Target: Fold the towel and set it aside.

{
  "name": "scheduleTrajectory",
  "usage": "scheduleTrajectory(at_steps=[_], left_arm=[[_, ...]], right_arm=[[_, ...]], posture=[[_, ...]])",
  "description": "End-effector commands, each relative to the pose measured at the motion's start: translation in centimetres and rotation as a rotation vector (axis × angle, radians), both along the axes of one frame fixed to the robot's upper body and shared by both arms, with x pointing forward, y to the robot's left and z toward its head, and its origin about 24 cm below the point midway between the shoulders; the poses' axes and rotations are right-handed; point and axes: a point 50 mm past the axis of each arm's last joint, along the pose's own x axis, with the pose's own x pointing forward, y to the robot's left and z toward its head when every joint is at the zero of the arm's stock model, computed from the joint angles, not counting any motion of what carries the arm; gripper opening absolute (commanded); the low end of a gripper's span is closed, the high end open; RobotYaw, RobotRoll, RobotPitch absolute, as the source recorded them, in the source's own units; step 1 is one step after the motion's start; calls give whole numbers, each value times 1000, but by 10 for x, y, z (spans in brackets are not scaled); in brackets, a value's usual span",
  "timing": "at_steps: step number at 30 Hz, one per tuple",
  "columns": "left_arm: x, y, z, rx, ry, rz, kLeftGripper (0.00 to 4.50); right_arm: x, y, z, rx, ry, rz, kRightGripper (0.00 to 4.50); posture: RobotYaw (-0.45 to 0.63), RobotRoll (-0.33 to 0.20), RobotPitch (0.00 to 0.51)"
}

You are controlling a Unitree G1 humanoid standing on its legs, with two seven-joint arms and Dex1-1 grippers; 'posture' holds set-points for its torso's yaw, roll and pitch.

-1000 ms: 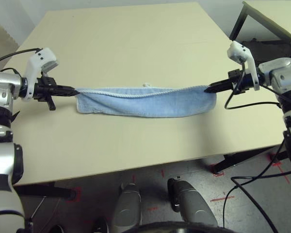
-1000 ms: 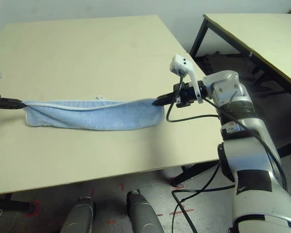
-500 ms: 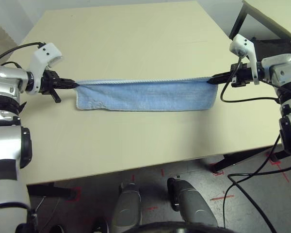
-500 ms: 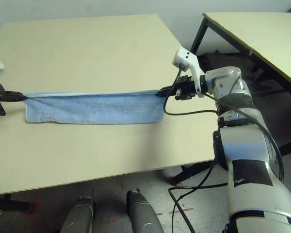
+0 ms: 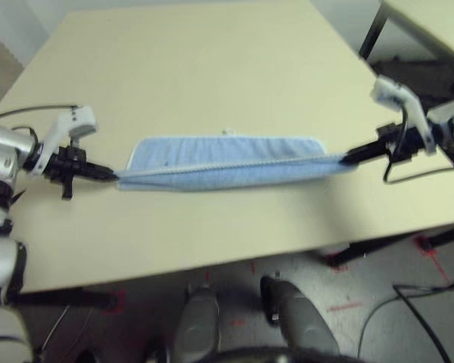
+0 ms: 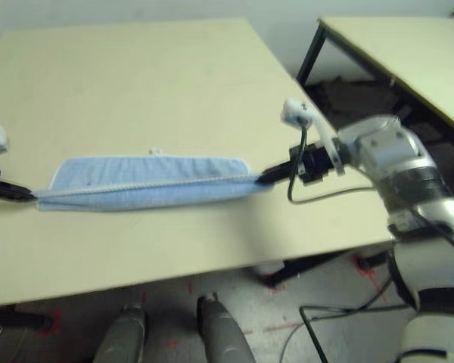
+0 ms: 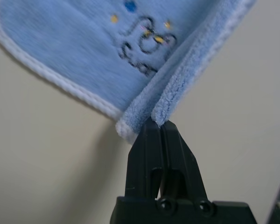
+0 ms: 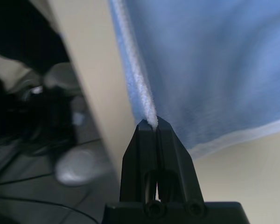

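The left gripper [image 5: 113,175] and the right gripper [image 5: 346,158] are each pinched tight on one end of the towel [image 5: 227,160], stretched near the table's [image 5: 212,68] front edge.

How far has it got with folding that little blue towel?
Not begun yet. The towel is still being laid out on the table. In hand: the left gripper and right gripper each pinch one end, stretching it taut. Left: folding it and setting it aside.
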Motion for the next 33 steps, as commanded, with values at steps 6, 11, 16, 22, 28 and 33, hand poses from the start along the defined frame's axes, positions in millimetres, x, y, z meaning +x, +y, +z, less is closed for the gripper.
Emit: scheduleTrajectory(at_steps=[6, 11, 16, 22, 28, 33], left_arm=[[-29, -13, 4, -29, 166, -42, 36], [-43, -25, 2, -56, 252, -83, 36], [-51, -34, 4, -100, 305, -100, 36], [-47, -31, 12, -138, 270, -56, 36], [-33, -8, 20, -115, 172, 52, 36], [-22, 8, 23, -88, 107, 116, 36]], right_arm=[[-29, 9, 0, 25, 230, 22, 0], [-41, 4, -6, -33, 273, 37, 0], [-41, -3, -8, -71, 264, 25, 0], [-32, -6, -3, -66, 214, 14, 0], [-10, -9, 9, 10, 118, -50, 0], [0, -18, 8, 16, 74, -93, 0]], posture=[[46, 0, 178], [40, 0, 177], [39, 0, 174], [43, 0, 169], [42, 0, 167], [40, 0, 167]])
